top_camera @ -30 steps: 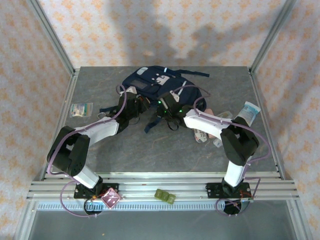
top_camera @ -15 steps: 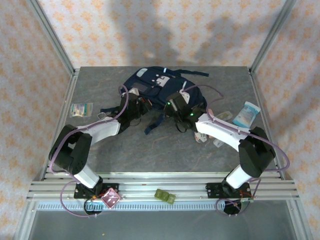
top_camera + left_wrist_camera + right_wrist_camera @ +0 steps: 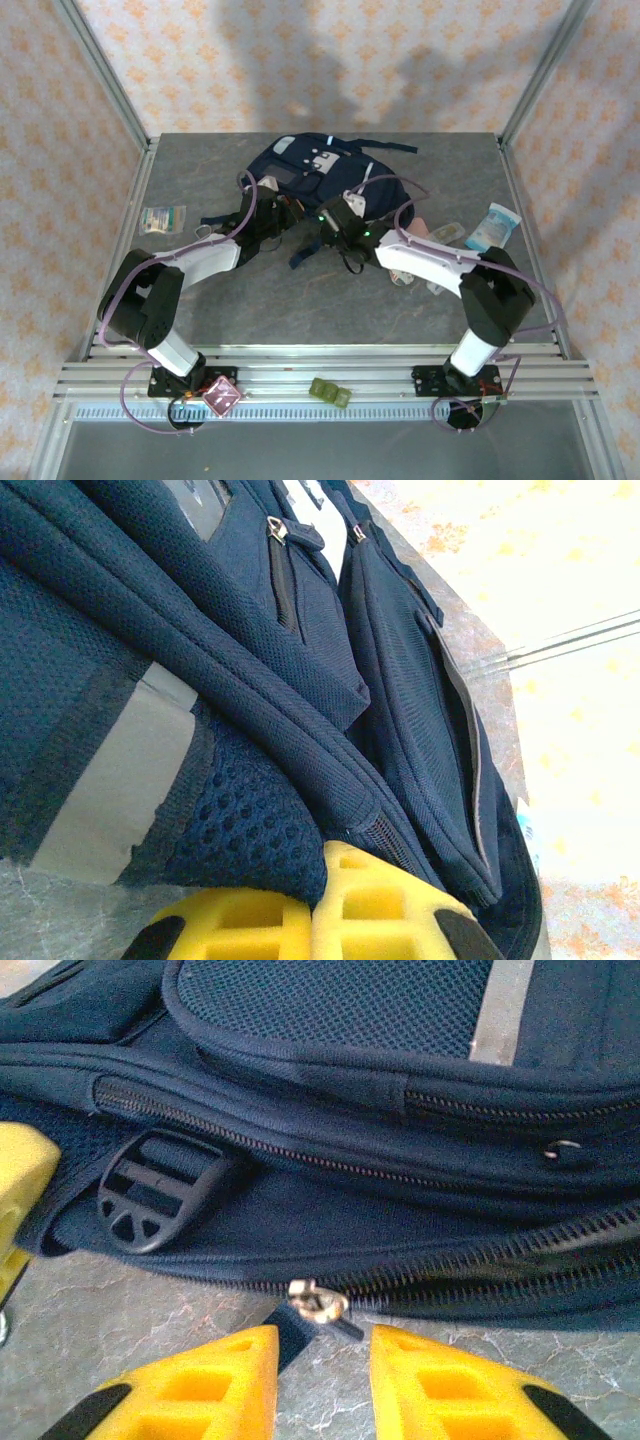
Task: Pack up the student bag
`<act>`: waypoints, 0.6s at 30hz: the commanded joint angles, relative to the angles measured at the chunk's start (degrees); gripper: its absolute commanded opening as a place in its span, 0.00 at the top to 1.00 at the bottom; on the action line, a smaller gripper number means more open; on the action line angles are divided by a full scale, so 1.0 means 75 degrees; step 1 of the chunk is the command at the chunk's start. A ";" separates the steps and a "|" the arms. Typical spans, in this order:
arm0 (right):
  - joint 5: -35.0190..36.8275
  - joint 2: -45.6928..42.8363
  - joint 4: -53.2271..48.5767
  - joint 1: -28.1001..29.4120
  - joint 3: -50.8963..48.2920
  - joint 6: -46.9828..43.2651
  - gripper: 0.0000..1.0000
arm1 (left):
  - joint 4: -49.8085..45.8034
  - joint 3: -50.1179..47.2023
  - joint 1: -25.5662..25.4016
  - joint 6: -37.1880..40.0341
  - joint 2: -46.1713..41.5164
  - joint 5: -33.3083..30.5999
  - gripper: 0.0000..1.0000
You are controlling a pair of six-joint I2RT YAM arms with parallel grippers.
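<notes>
Student bag (image 3: 300, 165) navy, grey stripe, black buckle (image 3: 150, 1195). Right gripper (image 3: 322, 1348) yellow-fingered. Table (image 3: 280, 300) grey marbled. Walls (image 3: 300, 60) cream, orange floral print. Right-side packet (image 3: 492, 226) light blue and white.

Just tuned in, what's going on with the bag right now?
Both arms are at the bag, which lies on the table. The left gripper is shut, apparently pinching the bag's mesh edge. The right gripper is open, its fingers either side of a zipper pull without gripping it. A packet lies outside the bag, to its right.
</notes>
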 commanded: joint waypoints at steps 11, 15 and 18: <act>0.1450 0.1325 -0.0442 -0.0014 0.1592 -0.0361 0.73 | 0.0723 0.0357 -0.0170 -0.0220 -0.0224 0.0590 1.00; 0.1614 0.1376 -0.0390 -0.0016 0.1405 -0.0316 0.87 | 0.0736 0.0397 -0.0178 -0.0230 -0.0223 0.0594 1.00; 0.1612 0.1185 -0.0215 -0.0010 0.1121 -0.0349 0.95 | 0.0657 0.0470 -0.0180 -0.0159 -0.0235 0.0542 1.00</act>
